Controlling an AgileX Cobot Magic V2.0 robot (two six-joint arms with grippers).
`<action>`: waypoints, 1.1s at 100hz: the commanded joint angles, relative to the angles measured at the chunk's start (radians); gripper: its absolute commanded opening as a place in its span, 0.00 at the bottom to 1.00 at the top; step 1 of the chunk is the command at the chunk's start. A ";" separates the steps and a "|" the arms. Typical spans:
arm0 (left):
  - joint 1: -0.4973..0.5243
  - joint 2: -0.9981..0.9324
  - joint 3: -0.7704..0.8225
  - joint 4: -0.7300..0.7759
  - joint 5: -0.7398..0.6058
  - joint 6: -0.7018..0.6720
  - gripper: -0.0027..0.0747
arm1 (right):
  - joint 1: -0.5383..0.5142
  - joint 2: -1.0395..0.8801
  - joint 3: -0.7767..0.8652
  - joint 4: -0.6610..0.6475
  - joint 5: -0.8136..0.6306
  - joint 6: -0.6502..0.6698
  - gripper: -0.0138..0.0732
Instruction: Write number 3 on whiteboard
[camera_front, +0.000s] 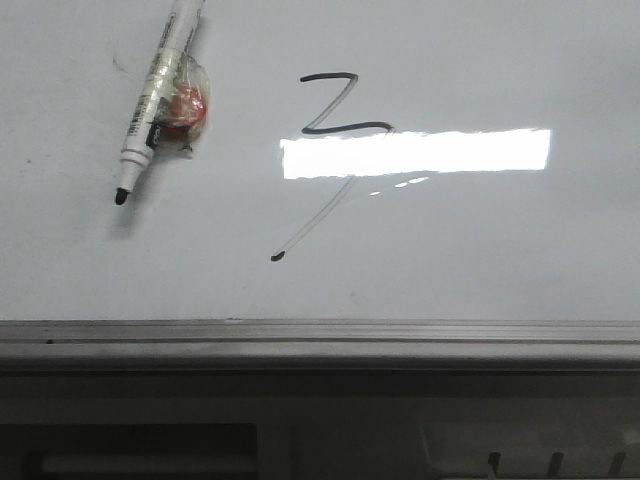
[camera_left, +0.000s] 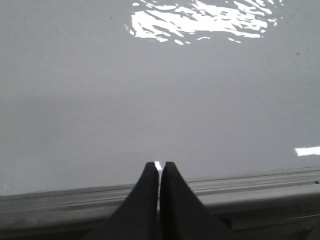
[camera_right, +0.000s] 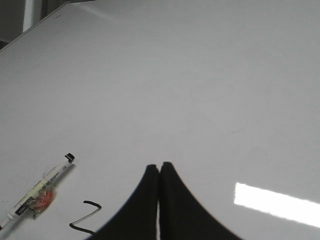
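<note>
The whiteboard (camera_front: 480, 250) fills the front view, with its grey frame rail (camera_front: 320, 345) along the near edge. The number 3 (camera_front: 330, 105) is drawn in thin black strokes, with a faint diagonal tail ending in a dark dot (camera_front: 277, 257). A white marker (camera_front: 155, 95) with an orange-red wrapped lump lies uncapped on the board, left of the number. The marker (camera_right: 37, 192) and the number's top (camera_right: 87, 217) also show in the right wrist view. My left gripper (camera_left: 159, 165) is shut and empty over the rail (camera_left: 250, 187). My right gripper (camera_right: 159, 166) is shut and empty above the board.
A bright light reflection (camera_front: 415, 152) lies across the middle of the number. A faint smudge (camera_front: 120, 65) marks the board beside the marker. Below the rail is a dark cabinet front (camera_front: 320, 430). Neither arm shows in the front view.
</note>
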 joint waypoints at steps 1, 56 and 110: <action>0.005 -0.023 0.009 -0.016 -0.038 -0.011 0.01 | -0.004 0.009 -0.025 -0.006 -0.069 -0.006 0.09; 0.005 -0.023 0.009 -0.016 -0.038 -0.011 0.01 | -0.004 0.009 0.003 -0.006 -0.147 -0.006 0.09; 0.005 -0.023 0.009 -0.016 -0.038 -0.011 0.01 | -0.475 -0.015 0.282 -0.871 0.025 0.971 0.08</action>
